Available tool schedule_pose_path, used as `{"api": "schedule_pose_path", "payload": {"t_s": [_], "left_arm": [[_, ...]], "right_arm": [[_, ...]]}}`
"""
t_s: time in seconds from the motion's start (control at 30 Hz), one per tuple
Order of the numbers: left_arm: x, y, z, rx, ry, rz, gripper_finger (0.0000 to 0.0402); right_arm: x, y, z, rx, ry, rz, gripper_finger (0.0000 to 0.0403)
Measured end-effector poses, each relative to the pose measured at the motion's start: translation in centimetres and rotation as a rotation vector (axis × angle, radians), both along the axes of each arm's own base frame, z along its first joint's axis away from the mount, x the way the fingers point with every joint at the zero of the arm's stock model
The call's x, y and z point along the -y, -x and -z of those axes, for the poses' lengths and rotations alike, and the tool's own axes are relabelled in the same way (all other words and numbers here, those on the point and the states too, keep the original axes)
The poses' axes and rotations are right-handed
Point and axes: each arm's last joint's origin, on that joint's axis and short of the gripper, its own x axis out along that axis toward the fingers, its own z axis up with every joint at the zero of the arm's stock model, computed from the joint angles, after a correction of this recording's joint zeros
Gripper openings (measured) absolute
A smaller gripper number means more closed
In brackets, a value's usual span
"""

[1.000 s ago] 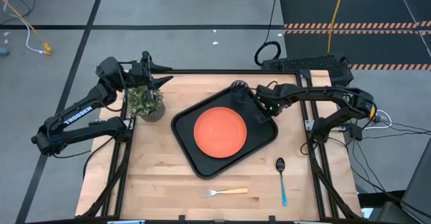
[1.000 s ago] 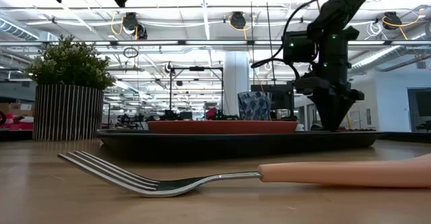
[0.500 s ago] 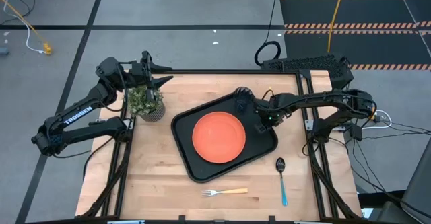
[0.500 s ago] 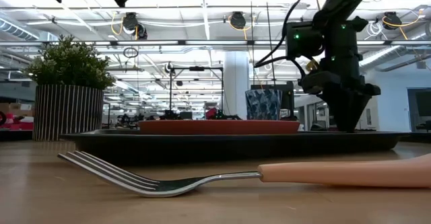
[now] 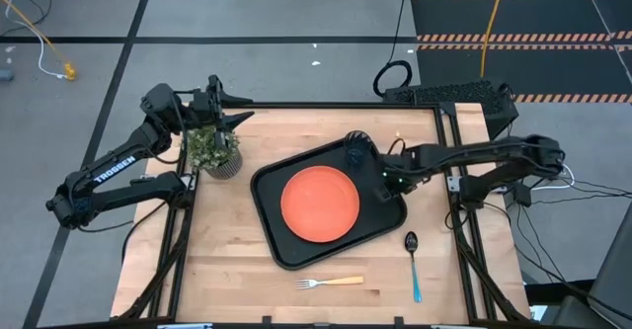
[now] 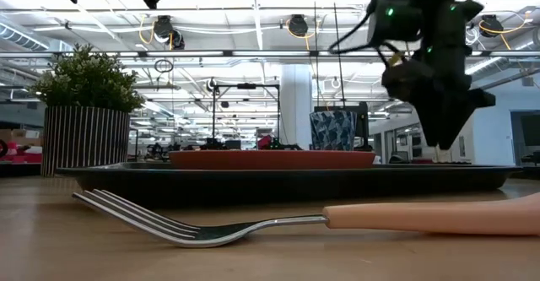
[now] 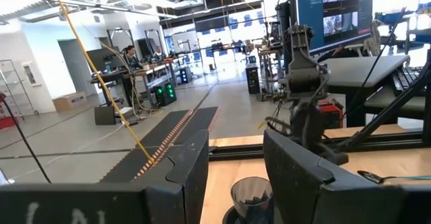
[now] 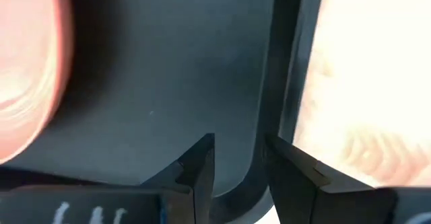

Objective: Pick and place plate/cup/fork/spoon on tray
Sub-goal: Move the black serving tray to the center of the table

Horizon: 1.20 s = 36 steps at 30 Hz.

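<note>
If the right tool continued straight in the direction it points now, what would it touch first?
Most likely the tray. The right tool points down with the tray's raised rim running between its two parted fingers. Nothing else lies in that line; the plate sits off to one side. How far above the rim it hangs is unclear.

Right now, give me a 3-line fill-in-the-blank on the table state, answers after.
1. The plate lies on the ____.
2. The cup stands on the tray near its far corner, and the fork and the ____ lie on the bare table.
3. The right gripper has its fingers on either side of the tray's ____.
Missing words: tray; spoon; rim
</note>
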Motion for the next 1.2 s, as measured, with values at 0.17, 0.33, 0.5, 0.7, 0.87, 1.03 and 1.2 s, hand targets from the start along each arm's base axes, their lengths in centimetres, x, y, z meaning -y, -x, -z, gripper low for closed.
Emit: {"api": "schedule_pose_path", "payload": {"t_s": [0.17,0.33,0.5,0.7,0.87,1.03,1.2], "left_arm": [[0.0,0.0,0.0,0.001,0.000,0.000,0.0145],[0.0,0.0,0.0,0.001,0.000,0.000,0.0145],[0.0,0.0,-0.1,0.010,-0.009,0.000,0.0145],[0.0,0.0,-0.1,0.010,-0.008,0.000,0.0145],[0.0,0.0,-0.1,0.008,-0.007,0.000,0.0145],[0.0,0.0,-0.1,0.008,-0.007,0.000,0.0145],[0.0,0.0,-0.1,0.008,-0.006,0.000,0.0145]], "right_arm": [[-0.3,0.6,-1.3,0.046,0.128,0.037,0.0116],[0.3,0.6,-0.2,0.024,0.184,0.013,0.0116],[0.9,0.8,2.1,-0.021,0.189,-0.018,0.0116],[1.5,0.9,3.8,0.026,0.185,0.023,0.0116],[1.3,1.6,4.7,0.016,0.123,0.096,0.0116],[0.8,1.9,5.2,0.006,0.103,0.115,0.0103],[0.8,2.0,5.2,0.003,0.101,0.116,0.0071]]}}
